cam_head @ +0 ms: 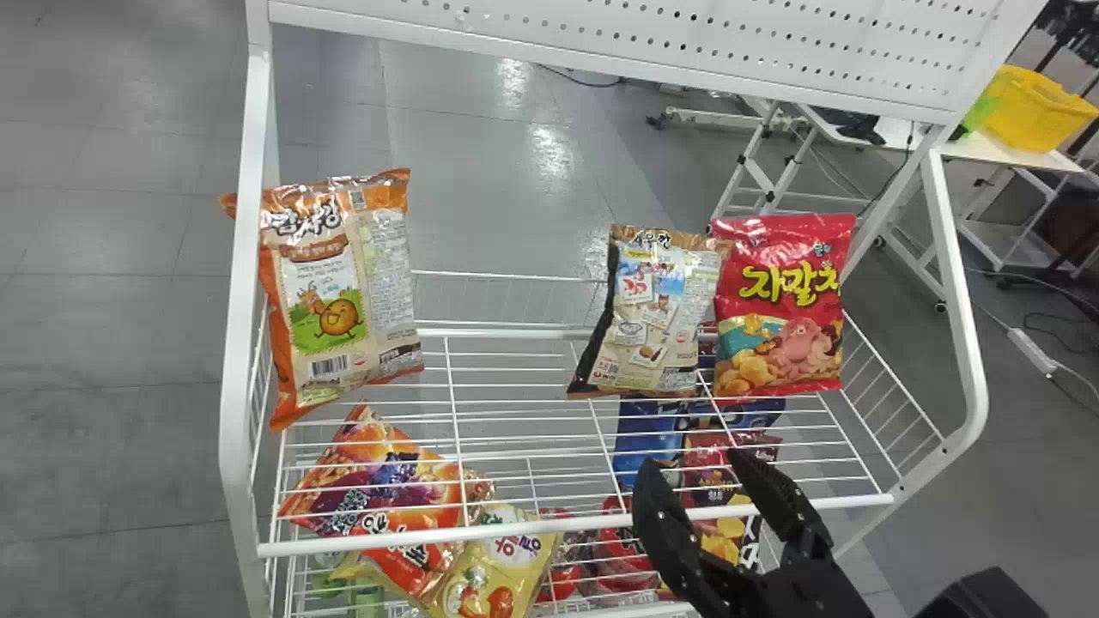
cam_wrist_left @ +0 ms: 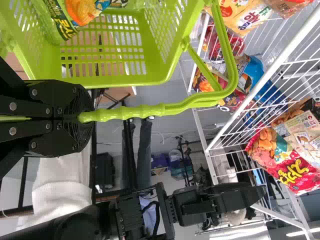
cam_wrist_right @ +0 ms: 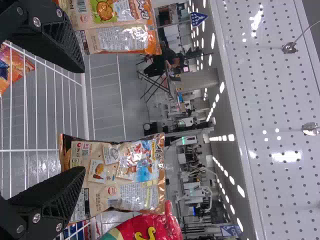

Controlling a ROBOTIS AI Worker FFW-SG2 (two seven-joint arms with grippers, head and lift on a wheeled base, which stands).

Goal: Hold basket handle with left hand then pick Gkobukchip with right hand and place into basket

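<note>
The left claw [cam_wrist_left: 85,118] was clamped on the basket handle [cam_wrist_left: 145,111]; the right claw [cam_head: 696,461], spread apart at the rack's [cam_head: 575,523] near right, next needed careful aim before closing.

Snack bags by count: 3 up top, 5+ below, 1+ in bskt.
Upper wire tier [cam_head: 575,523] has 3 bags: 1 orange bag [cam_head: 335,292], 1 beige-and-black bag [cam_head: 657,309], 1 red bag [cam_head: 786,309]. Lower wire tier [cam_head: 618,611] has min. 5, incl. 1 orange-and-purple bag [cam_head: 378,481], 1 yellow bag [cam_head: 502,558], 1 blue bag [cam_head: 640,438]; exact no. can't be told, as bags overlap under the wires. Also 1 green bskt [cam_wrist_left: 120,81] w/ at least 1 green bag [cam_wrist_left: 60,20], 1 perf. panel [cam_head: 730,34] w/ 2 metal hooks [cam_wrist_right: 289,47], & 1 yellow bin [cam_head: 1043,112] in bkgd.
</note>
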